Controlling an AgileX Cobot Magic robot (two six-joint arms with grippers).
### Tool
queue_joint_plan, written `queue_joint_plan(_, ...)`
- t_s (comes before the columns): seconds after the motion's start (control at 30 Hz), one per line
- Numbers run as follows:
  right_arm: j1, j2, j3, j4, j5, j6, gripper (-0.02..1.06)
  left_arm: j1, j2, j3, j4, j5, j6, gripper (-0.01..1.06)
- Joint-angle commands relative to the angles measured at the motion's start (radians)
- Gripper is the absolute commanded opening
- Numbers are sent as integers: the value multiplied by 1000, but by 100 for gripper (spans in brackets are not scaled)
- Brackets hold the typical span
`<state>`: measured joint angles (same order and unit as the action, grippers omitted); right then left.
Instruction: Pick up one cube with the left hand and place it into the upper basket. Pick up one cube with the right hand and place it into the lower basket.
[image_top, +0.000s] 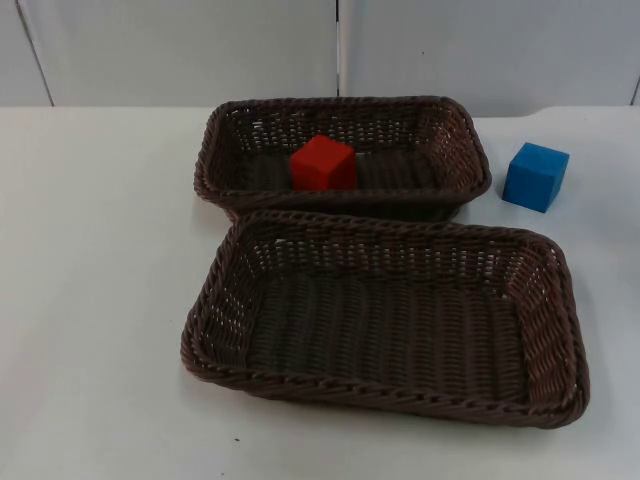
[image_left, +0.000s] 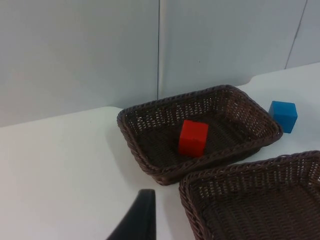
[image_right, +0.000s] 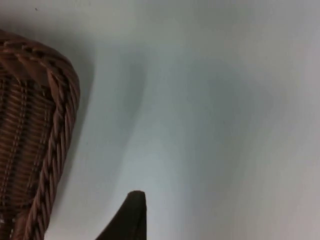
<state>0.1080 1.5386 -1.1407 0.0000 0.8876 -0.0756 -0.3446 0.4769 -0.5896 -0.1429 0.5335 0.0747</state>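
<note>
Red cube (image_top: 324, 163) sits in upper basket (image_top: 225, 160); blue cube (image_top: 536, 176) (beside the rim) risks a nudge; jaws' state cannot be told.

A white table (image_top: 100, 300) fills the near scene. At its far edge stands a grey wall (image_top: 180, 50) of flat panels, split by a thin vertical seam (image_top: 338, 50). The light is even and soft.

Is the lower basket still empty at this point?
Empty: the lower basket shows only bare weave. The red cube lies in the upper basket; the blue cube sits on the table.
</note>
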Motion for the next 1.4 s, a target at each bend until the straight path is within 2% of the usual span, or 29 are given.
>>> queue_joint_plan(0.0, -6, 82, -67, 14, -16, -90, 105, -4, -7, 4, 1, -15, -5, 97)
queue_joint_plan(0.2, -6, 194, -159, 0, -17, -190, 105, -4, -7, 4, 4, -15, -5, 97)
queue_joint_plan(0.33, -6, 333, -273, 14, -22, -329, 105, -4, -7, 4, 4, -15, -5, 97)
queue_joint_plan(0.4, -6, 350, -288, 18, -22, -341, 105, -4, -7, 4, 4, -15, -5, 97)
queue_joint_plan(0.53, -6, 495, -411, 154, -31, -535, 105, -4, -7, 4, 2, -15, -3, 97)
queue_joint_plan(0.63, -6, 547, -463, 197, -55, -593, 105, -4, -7, 4, 2, -15, -3, 97)
queue_joint_plan(0.8, -6, 627, -539, 197, -117, -647, 105, -4, -7, 4, 2, -15, -3, 97)
queue_joint_plan(0.9, -6, 671, -564, 199, -189, -666, 105, -4, -7, 4, 2, -15, -3, 97)
queue_joint_plan(1.0, -4, 691, -565, 241, -237, -694, 105, -4, -7, 4, 2, -18, -3, 97)
queue_joint_plan(1.1, -4, 724, -566, 354, -257, -822, 105, -4, -7, 4, 2, -18, -3, 97)
queue_joint_plan(1.13, -4, 724, -566, 354, -257, -822, 105, -4, -7, 4, 2, -18, -3, 97)
queue_joint_plan(1.2, -4, 741, -566, 418, -270, -907, 105, -4, -7, 4, 2, -18, -3, 97)
queue_joint_plan(1.37, -4, 771, -569, 437, -342, -931, 105, -4, -7, 4, 2, -23, -3, 97)
